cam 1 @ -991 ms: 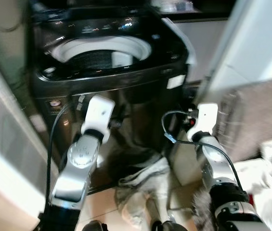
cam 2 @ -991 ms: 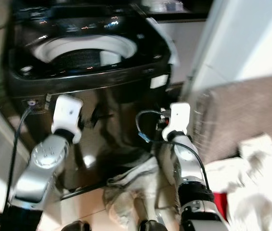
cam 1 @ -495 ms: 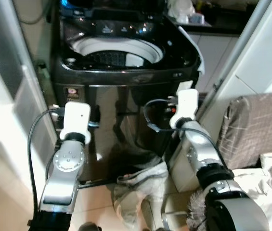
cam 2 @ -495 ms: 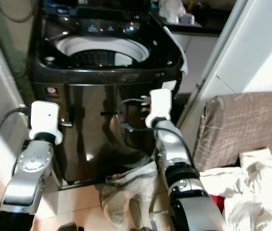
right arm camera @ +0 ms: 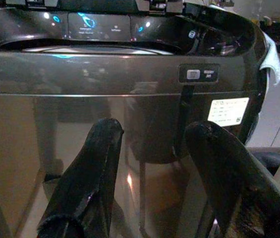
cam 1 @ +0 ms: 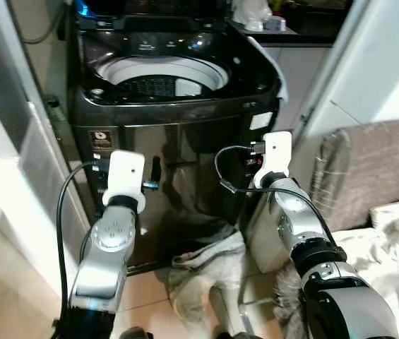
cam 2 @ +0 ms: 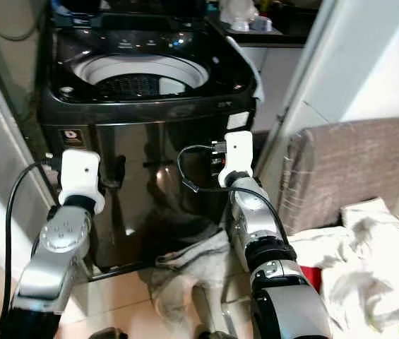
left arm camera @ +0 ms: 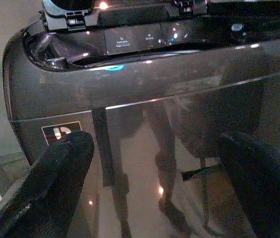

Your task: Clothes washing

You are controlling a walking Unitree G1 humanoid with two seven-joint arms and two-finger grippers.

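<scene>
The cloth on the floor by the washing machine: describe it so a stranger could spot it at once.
Start at the dark, open-topped washing machine. Go down its glossy front to the floor, between the robot's two silver arms. The cloth lies there in a crumpled, pale grey heap, apart from the white laundry piled far to the right.

Pale tiled floor (cam 1: 8, 282), white wall (cam 1: 390, 63) (brightly lit), brown checked sofa (cam 2: 354, 169) at right.

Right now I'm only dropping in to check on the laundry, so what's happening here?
The robot stands facing the top-loading washing machine, whose lid is up so the drum is open. Both arms are raised toward its dark front: the left hand and the right hand are open and hold nothing. A crumpled cloth lies on the floor at the machine's base, and white laundry is piled to the right.
</scene>
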